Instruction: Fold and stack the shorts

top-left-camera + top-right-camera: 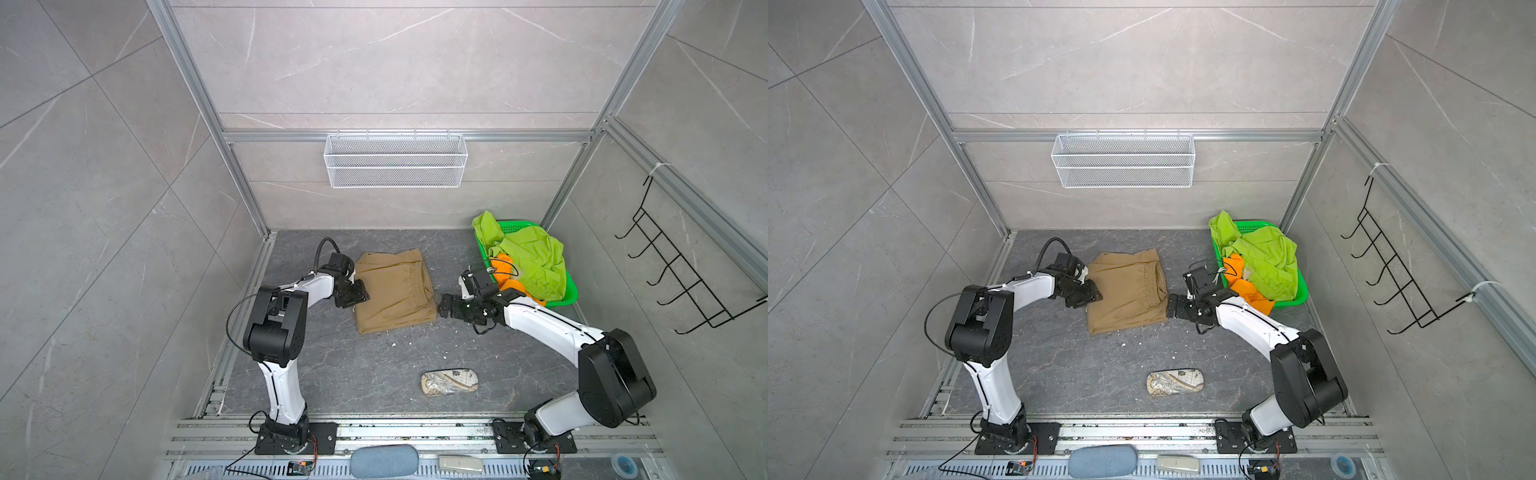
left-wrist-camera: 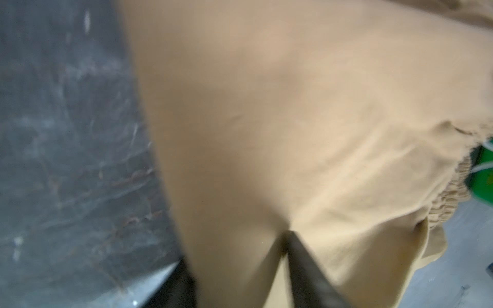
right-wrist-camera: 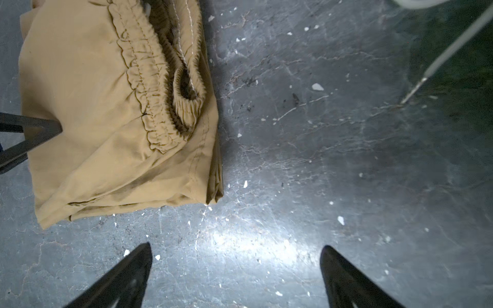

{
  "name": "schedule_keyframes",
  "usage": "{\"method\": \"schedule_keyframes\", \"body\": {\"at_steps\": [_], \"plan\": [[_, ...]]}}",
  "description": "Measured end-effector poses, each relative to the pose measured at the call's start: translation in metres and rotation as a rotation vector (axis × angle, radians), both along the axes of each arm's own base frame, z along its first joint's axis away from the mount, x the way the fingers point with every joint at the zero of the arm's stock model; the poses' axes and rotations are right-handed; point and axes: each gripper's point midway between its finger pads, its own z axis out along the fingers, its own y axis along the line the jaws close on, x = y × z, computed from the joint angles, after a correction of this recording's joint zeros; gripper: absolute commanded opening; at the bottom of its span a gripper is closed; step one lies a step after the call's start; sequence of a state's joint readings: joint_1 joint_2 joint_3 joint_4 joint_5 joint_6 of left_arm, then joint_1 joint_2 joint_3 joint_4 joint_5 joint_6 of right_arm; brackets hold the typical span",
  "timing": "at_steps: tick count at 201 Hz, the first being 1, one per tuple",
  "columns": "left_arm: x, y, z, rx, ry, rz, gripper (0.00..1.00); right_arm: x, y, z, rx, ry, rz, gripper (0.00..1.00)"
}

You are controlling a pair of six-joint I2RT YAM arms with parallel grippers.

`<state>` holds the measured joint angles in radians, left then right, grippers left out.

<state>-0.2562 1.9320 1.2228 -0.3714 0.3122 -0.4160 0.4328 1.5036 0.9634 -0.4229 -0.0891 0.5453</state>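
**Shorts, set of three: one folded, two unfolded, none stacked**

- Frame rail (image 1: 259, 259): bounds the bench (image 1: 332, 374) on the left. The left arm works close beside it, so there is little room outward.
- Left end effector (image 1: 357, 295) (image 2: 237, 248): at the left edge of the tan shorts, with cloth lying between its jaws. The wrist view is blurred, but the pinch is still closing.
- Tan shorts (image 1: 395, 291): mid-bench, in a compact rectangle with the waistband toward the right and the layered edges roughly aligned. Judged folded, or nearly so.
- Open room: broad bare bench in front of the tan shorts, as far as the patterned pouch (image 1: 449, 381).
- Right end effector (image 1: 451, 306) (image 3: 237, 266): released, jaws wide over bare bench just beside the tan shorts' right edge, touching nothing. It fills the narrow gap before the basket.
- Lime green shorts (image 1: 536, 257) and orange shorts (image 1: 515, 286): crumpled together in the green basket (image 1: 569, 297) at the back right corner, the green on top and spilling over the rim. Both are left to fold, and the stack is not begun.
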Motion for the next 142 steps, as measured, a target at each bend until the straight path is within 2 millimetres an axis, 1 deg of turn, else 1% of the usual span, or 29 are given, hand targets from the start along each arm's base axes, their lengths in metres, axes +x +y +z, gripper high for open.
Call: {"method": "schedule_keyframes", "body": {"at_steps": [13, 18, 30, 52, 59, 79, 103, 127, 142], "plan": [[-0.001, 0.006, -0.001, 0.016, 0.018, 0.002, 0.06, 0.000, -0.005, 0.002, -0.002, -0.005, -0.013, 1.00], [-0.002, 0.007, 0.000, 0.021, 0.023, -0.001, 0.00, 0.000, -0.007, 0.002, -0.004, -0.008, -0.018, 1.00], [-0.001, 0.014, 0.002, 0.044, 0.029, -0.002, 0.00, 0.002, -0.010, 0.004, -0.008, -0.014, -0.027, 0.99], [0.005, 0.039, 0.010, 0.141, 0.033, 0.013, 0.00, 0.002, -0.014, 0.006, -0.025, -0.026, -0.036, 0.99], [0.009, 0.052, 0.014, 0.206, 0.024, 0.018, 0.00, 0.003, -0.017, 0.006, -0.039, -0.030, -0.040, 1.00], [0.020, 0.081, 0.027, 0.367, 0.001, 0.013, 0.00, 0.002, -0.024, 0.008, -0.077, -0.042, -0.046, 0.99], [0.038, 0.121, 0.043, 0.573, -0.032, -0.002, 0.00, 0.002, -0.030, 0.011, -0.111, -0.057, -0.047, 0.99], [0.047, 0.154, 0.050, 0.669, -0.029, 0.002, 0.00, 0.003, -0.033, 0.014, -0.121, -0.070, -0.051, 0.99], [0.050, 0.184, 0.054, 0.697, -0.024, 0.032, 0.00, 0.003, -0.033, 0.016, -0.126, -0.075, -0.055, 0.99]]}}
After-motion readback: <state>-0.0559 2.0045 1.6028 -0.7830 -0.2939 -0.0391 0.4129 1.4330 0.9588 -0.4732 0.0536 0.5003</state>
